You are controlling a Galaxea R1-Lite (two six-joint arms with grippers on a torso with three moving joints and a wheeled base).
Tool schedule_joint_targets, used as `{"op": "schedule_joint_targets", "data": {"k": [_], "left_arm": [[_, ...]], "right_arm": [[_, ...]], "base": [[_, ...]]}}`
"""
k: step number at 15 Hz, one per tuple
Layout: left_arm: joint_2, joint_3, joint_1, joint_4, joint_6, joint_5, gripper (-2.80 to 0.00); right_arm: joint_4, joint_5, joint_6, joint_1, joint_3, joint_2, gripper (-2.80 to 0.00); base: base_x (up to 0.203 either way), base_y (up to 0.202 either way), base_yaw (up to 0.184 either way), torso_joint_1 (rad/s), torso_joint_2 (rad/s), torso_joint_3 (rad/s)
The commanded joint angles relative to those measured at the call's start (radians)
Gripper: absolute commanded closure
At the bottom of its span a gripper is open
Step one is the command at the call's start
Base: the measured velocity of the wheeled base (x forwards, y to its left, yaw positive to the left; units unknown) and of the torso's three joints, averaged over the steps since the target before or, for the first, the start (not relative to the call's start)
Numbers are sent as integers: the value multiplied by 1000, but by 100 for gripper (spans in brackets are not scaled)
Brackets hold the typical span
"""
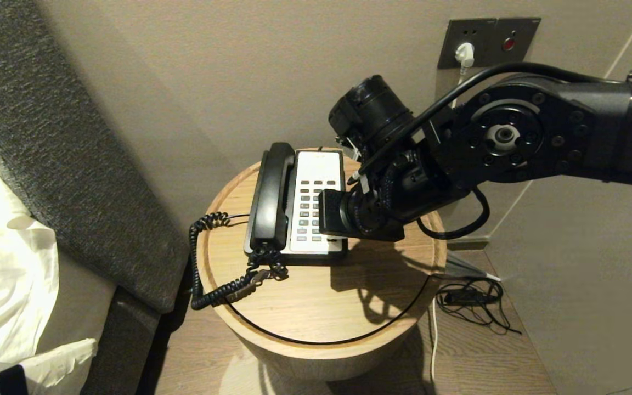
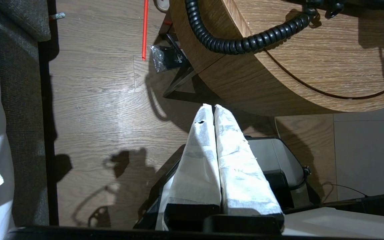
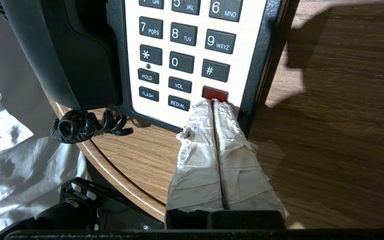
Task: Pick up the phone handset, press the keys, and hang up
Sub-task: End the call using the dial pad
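Right wrist view: right gripper [image 3: 213, 101], tape-wrapped fingers [image 3: 195, 146] pressed together, empty, tips at red rectangular key [image 3: 214, 93]. Black handset [image 3: 65, 53] cradled. Risk: slipping off onto REDIAL key [image 3: 179, 103] beside.

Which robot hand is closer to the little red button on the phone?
The right. The right gripper, fingers shut, has its tips at the red button on the phone's keypad. The left gripper, also shut, hangs low beside the round wooden table, away from the phone.
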Motion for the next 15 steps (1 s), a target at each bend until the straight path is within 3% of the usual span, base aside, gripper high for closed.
{"op": "schedule_joint_targets", "data": {"k": [1, 15], "left_arm": [[2, 1, 0, 2, -3, 2, 0], [-3, 27, 0, 0, -4, 2, 0]], "right_arm": [[-2, -1, 3, -2, 1, 3, 0], [17, -38, -13, -3, 1, -62, 0]], "base": [[0, 0, 0, 0, 0, 0], [0, 0, 0, 0, 0, 0]]}}
